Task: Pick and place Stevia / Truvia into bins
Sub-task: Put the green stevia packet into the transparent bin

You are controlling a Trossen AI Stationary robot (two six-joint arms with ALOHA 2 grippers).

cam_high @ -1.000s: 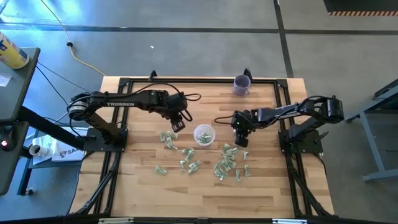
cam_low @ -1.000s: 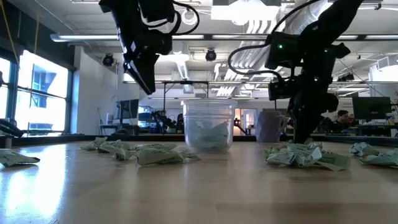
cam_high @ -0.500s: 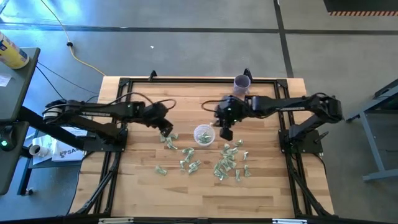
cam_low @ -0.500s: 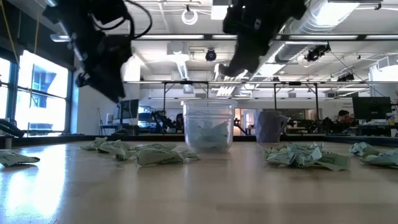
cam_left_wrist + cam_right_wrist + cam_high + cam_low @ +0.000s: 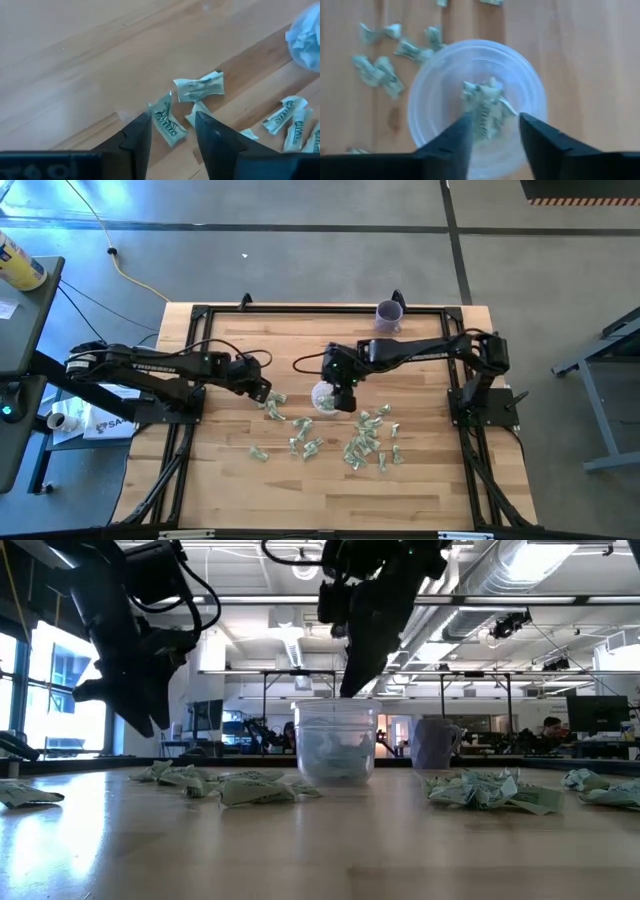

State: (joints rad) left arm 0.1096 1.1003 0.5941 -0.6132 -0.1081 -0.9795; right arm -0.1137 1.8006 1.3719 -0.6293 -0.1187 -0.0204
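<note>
- Stevia sachets point(image 5: 362, 442) lie scattered on the wooden table point(image 5: 230, 340) on both sides of the clear plastic cup point(image 5: 326, 397), which stands near the middle; a few crumpled sachets already sit inside it, as the right wrist view shows point(image 5: 482, 102).
- Right gripper point(image 5: 340, 393) hangs directly above the cup, fingers point(image 5: 451, 137) parted and pointing down over its mouth. Nothing shows pinched between them, so I judge this the drop, with the sachet seen below them either just released or already among those in the cup.
- Left gripper point(image 5: 262, 393) is low over the cluster on the cup's left, and it is the arm nearer those sachets. Its fingers point(image 5: 137, 135) are spread, holding nothing.
- One sachet point(image 5: 168, 119) lies flat on the table just ahead of the gap between the left fingers, its long axis running roughly along the gap, not across it.
- A straight descent looks right, though the neighbouring sachet point(image 5: 200, 87) lies close and may be nudged.
</note>
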